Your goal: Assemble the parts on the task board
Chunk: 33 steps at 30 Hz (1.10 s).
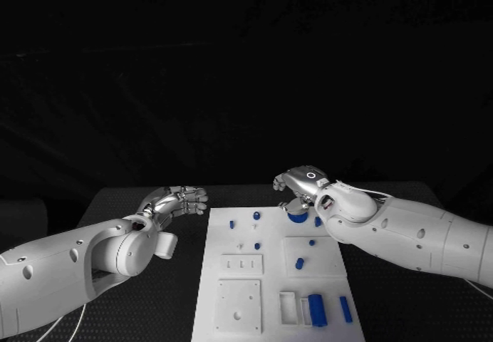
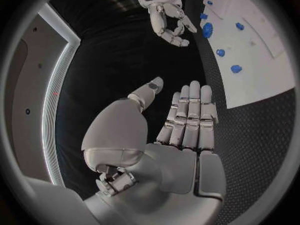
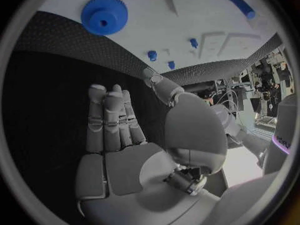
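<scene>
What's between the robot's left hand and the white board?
Nothing: in the head view, only bare black table lies between the left hand and the task board.

A white task board (image 1: 276,285) carries blue parts (image 1: 318,310) on a black table (image 1: 400,299), flanked by silver hands.

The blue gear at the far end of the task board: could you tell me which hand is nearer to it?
Right. The right hand hovers just above the blue gear, empty. The left hand hangs off the task board, beyond its left edge.
</scene>
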### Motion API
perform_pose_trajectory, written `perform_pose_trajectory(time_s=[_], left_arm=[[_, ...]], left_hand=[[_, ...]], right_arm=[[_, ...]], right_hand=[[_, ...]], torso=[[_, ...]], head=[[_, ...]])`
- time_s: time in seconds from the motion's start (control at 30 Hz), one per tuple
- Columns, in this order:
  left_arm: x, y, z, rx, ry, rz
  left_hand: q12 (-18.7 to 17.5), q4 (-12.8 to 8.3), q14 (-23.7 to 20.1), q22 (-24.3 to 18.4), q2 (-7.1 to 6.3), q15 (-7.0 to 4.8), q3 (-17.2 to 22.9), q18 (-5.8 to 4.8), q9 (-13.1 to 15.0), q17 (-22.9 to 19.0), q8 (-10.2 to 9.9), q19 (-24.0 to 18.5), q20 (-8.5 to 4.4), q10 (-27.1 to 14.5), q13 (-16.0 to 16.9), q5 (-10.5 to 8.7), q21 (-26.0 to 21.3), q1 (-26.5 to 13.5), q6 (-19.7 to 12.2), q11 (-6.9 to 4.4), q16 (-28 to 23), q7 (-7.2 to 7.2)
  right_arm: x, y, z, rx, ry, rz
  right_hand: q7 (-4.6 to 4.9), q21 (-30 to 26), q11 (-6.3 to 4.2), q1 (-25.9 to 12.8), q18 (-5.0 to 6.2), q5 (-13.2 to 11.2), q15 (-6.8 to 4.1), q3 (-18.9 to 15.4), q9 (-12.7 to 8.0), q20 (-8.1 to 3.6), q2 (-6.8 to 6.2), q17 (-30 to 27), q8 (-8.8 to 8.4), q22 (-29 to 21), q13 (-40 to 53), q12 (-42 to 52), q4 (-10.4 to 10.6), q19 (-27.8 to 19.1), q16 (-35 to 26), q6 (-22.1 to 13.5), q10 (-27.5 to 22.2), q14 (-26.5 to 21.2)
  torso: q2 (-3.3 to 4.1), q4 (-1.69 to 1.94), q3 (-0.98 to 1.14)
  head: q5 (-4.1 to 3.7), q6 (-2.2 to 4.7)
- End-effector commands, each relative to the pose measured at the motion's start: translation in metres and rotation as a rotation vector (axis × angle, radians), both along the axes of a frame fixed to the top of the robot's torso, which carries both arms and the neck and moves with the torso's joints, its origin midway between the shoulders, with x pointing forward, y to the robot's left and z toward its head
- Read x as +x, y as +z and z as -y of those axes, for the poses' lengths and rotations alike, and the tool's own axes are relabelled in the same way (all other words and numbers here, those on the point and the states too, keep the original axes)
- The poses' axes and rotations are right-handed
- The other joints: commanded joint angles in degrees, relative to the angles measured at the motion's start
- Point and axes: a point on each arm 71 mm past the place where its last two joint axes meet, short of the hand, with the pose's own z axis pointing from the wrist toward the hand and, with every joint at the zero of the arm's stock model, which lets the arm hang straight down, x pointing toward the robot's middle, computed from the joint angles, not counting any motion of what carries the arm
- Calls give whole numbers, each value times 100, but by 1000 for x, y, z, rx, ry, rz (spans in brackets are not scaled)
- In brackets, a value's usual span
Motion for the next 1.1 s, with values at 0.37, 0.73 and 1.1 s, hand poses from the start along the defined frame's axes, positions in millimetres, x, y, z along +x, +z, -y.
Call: perform_pose_trajectory(time_s=[0.37, 0.73, 1.1], left_arm=[[2, 1, 3, -5, -15, 12], [3, 0, 7, -7, -23, 11], [1, 1, 6, -5, -25, 12]], left_hand=[[-19, -39, -33, 110, -23, -1, 0, 94, -8, 11, -32, -39, 5, -28, -9, 27, 25, -46, -38, 3, -44, 5], [-21, -40, -34, 110, -21, 0, 2, 94, -8, 13, -33, -40, 6, -28, -10, 27, 26, -48, -39, 4, -48, 5], [-23, -41, -35, 109, -20, 1, 5, 94, -8, 16, -33, -42, 7, -28, -11, 28, 27, -48, -40, 5, -51, 6]], right_arm=[[8, -12, 39, -6, -107, -216], [17, -24, 39, 0, -123, -260], [18, -37, 47, -8, -138, -304]], right_hand=[[-130, 280, -479, -166, 278, 41, -509, -608, 103, -121, 15, 222, -10, 122, 2462, 2250, -146, 120, 373, -38, 1003, -19], [-62, 839, -413, -249, 278, 54, -428, -573, 13, -251, 43, 936, -217, 136, 5628, 5872, 57, 191, 1115, -168, -323, -70], [-66, 967, -416, -215, 278, 121, -427, -435, -12, -280, 96, 1084, -190, 130, 5785, 6136, 186, 205, 1194, -48, -289, -70]], torso=[[-38, -113, 114], [-43, -102, 167], [-28, -93, 156]], head=[[-5, 17], [-41, -9], [-66, -63]])
